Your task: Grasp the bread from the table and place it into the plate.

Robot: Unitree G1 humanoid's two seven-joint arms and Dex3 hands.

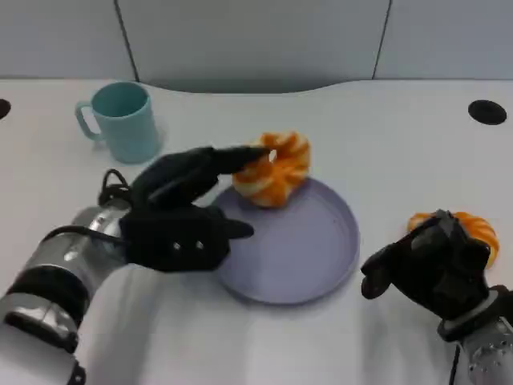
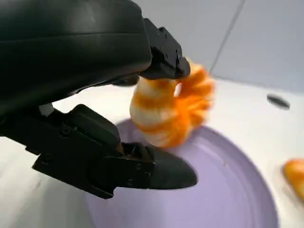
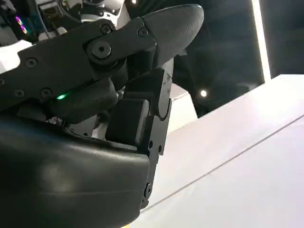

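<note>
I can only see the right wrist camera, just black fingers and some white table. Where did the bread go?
Observer: The left hand is letting go of an orange-and-white bread at the far rim of a purple plate.
Operator: Is it lying down in the plate already?
Observer: Not flat. In the left wrist view the bread stands up on edge over the plate, with the fingers open and the lower one clear of it.
Operator: Is there more bread?
Observer: Yes, a second bread lies on the table just beyond the right hand, whose fingers are curled in.
Operator: Anything else on the table?
Observer: A teal mug stands at the far left.
</note>
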